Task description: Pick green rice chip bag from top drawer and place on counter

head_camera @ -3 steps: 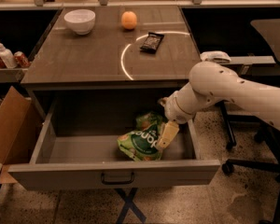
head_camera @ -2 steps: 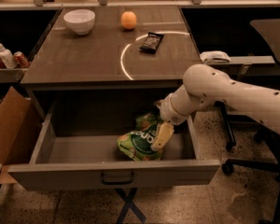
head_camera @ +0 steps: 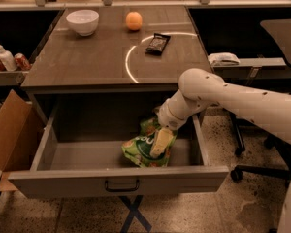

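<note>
Bag (head_camera: 138, 149): green, crinkled, lying on the drawer floor directly under the gripper and spreading from it toward the drawer's middle. Not lifted, not on the counter.

Gripper (head_camera: 158, 143): down inside the drawer, pointing downward, touching the bag's upper surface. Whether it is clenched on the bag or only resting there cannot be told. Step judged: securing the bag ahead of a lift.

Arm (head_camera: 242, 101): white, reaching in behind the gripper across the nearest drawer wall. The wrist drops steeply, presumably to reach down into the open drawer.

Drawer (head_camera: 119, 181): grey, pulled well out, enclosing the gripper on all sides. Front panel and handle (head_camera: 122, 185) sit below and in front of the gripper. It is open so the bag can be reached from above.

Counter (head_camera: 87, 57): above and beyond the gripper, marked with a white arc (head_camera: 127, 64). The bare near part looks like a suitable drop place.

Packet (head_camera: 157, 43), orange (head_camera: 134, 20), bowl (head_camera: 82, 21): on the counter, well beyond the gripper.

Box (head_camera: 9, 130): cardboard, outside the drawer wall farthest from the gripper.
</note>
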